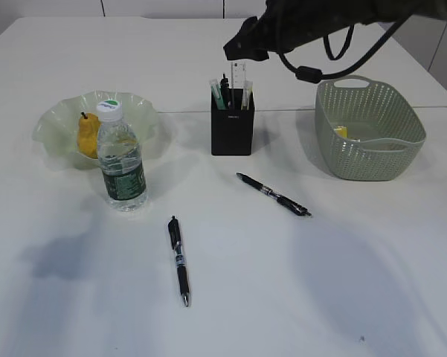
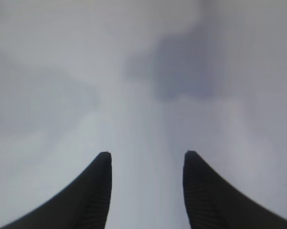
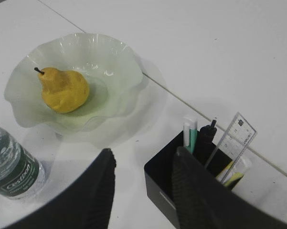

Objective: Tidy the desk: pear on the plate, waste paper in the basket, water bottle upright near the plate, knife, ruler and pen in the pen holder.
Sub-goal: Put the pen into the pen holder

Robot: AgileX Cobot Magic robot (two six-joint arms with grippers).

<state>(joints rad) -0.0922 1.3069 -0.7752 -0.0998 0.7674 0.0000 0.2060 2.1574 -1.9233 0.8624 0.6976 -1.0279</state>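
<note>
A yellow pear lies in the pale green plate; both show in the right wrist view, pear, plate. A water bottle stands upright in front of the plate. The black pen holder holds a clear ruler, a pen and a green-handled knife. Two black pens lie on the table, one at the front, one to the right. My right gripper is open and empty above the holder. My left gripper is open over bare table.
A grey-green basket stands at the right with paper inside. The right arm and its cables hang over the back of the table. A seam between two tabletops runs behind the holder.
</note>
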